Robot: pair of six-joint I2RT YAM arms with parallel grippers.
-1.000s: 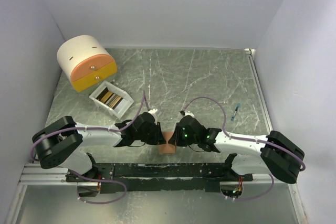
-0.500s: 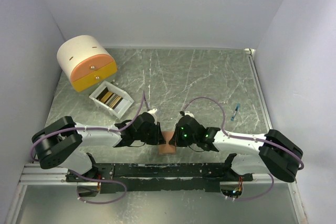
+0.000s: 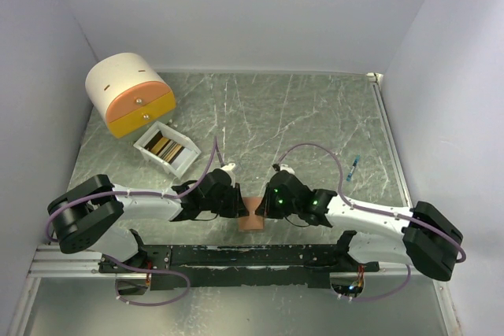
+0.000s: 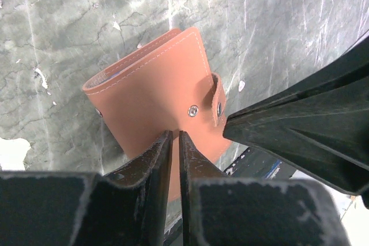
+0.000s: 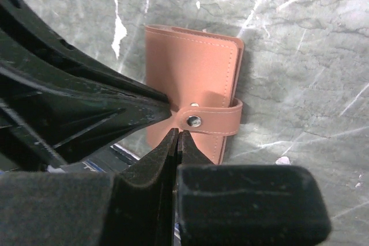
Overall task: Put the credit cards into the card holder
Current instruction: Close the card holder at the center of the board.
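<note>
Wide view first: the green marbled table [image 3: 315, 108] fills the floor, and both arms reach in to meet at its near edge. Far left sits the round cream-and-orange drawer unit [image 3: 130, 101]. Just in front of it is the small white open box [image 3: 189, 160], with the credit cards [image 3: 161, 145] standing on edge inside.

Down to the middle now. The card holder [image 3: 252, 221] is folded shut, salmon side up, right between the two grippers and well apart from the box. From the left wrist, the left gripper [image 4: 174, 134] has its tips on the cover [image 4: 150, 84] just below the stud. Its fingers are drawn close with a thin slit between them (whether they pinch the leather or only rest on it, I cannot tell).

The right gripper [image 5: 177, 134] is clenched tight, fingers pressed together, its tip against the strap [image 5: 222, 120] beside the round stud [image 5: 195, 121]. The left gripper's point meets the strap end from the other side.

Smallest of all, a slim blue stick [image 3: 353, 166] lies alone far right.
</note>
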